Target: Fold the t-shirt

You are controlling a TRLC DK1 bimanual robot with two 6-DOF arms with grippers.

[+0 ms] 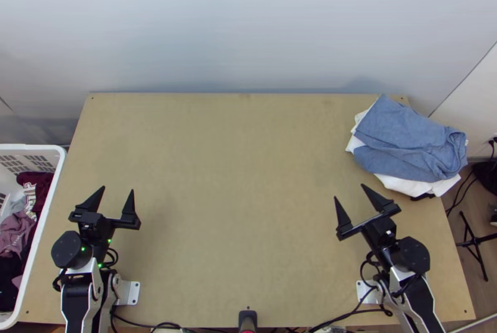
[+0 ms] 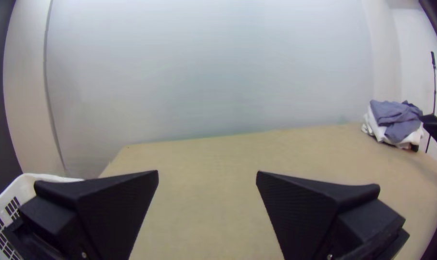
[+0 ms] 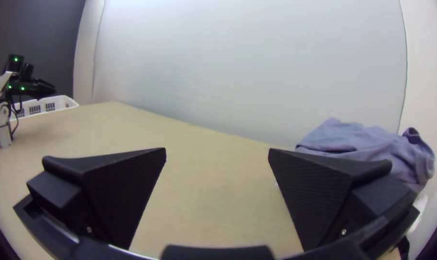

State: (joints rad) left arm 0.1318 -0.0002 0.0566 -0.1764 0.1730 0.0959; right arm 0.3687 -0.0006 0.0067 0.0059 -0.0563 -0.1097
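Observation:
My left gripper (image 1: 113, 199) stands open over the table's left side, near the basket, with nothing between its fingers. In the left wrist view the left gripper (image 2: 207, 172) has its fingers wide apart. Over the right side, my right gripper (image 1: 349, 193) is open and empty, left of and nearer than a pile of cloth. The right wrist view has the right gripper (image 3: 217, 149) spread too. On top of the pile lies a blue cloth (image 1: 404, 137), loosely folded over white cloth (image 1: 397, 185); I cannot tell whether any of it is a t-shirt.
A white basket (image 1: 45, 209) stands along the table's left edge, holding maroon, mauve and dark clothes (image 1: 15, 233). Bare wooden table (image 1: 242, 190) stretches between the arms. A pale wall (image 1: 242, 28) rises behind the far edge. Cables (image 1: 348, 314) run along the near edge.

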